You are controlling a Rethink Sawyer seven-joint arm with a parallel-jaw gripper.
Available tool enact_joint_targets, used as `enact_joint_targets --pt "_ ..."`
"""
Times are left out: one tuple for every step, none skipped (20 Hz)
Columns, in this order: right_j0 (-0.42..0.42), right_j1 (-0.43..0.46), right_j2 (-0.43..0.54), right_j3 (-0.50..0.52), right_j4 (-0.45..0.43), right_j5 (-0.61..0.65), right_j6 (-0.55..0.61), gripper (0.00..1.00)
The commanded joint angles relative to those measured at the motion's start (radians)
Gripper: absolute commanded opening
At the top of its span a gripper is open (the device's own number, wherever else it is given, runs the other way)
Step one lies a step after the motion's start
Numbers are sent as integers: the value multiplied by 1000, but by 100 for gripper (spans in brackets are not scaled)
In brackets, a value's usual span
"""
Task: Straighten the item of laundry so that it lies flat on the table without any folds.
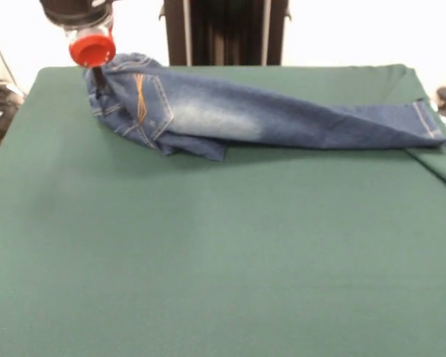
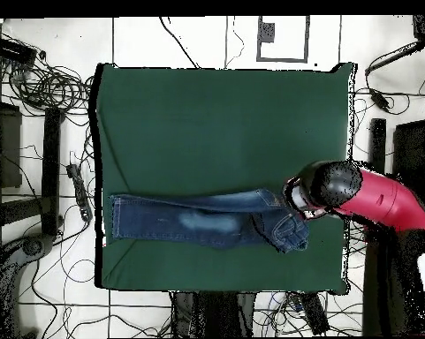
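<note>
Across the near half of the single green-covered table (image 1: 208,282), nothing lies on the cloth. Farther back, one pair of blue jeans (image 1: 230,111) stretches sideways along the far part, legs stacked one over the other, cuffs at the table's edge on the front view's right. At the waist end, bunched and lifted, one gripper (image 1: 98,76) hangs under its red collar; its jaws are closed on the jeans.
</note>
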Motion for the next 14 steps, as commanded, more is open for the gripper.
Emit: enact_joint_targets --pt "-63 118 278 -162 -133 121 -676 0" --pt "-65 121 289 -176 -142 142 -698 0" --pt "-65 122 304 -193 -150 172 -732 0" --pt "-63 119 311 -199 -156 183 -746 0" --pt "-61 111 325 -205 -164 189 -778 0" --pt "-59 107 332 -210 -169 197 -797 0" --pt "-64 104 356 -216 -178 199 -856 0" --pt "-65 103 364 -222 -182 200 -880 0" --pt "-68 99 380 -229 -190 201 -930 0" --pt "-71 100 389 -236 -191 202 -957 0" --pt "-76 98 400 -248 -199 214 -1003 0" --pt "-77 97 404 -256 -200 221 -1022 0" --pt "-81 91 410 -264 -204 232 -1054 0" --pt "-84 84 417 -272 -208 243 -1085 0"
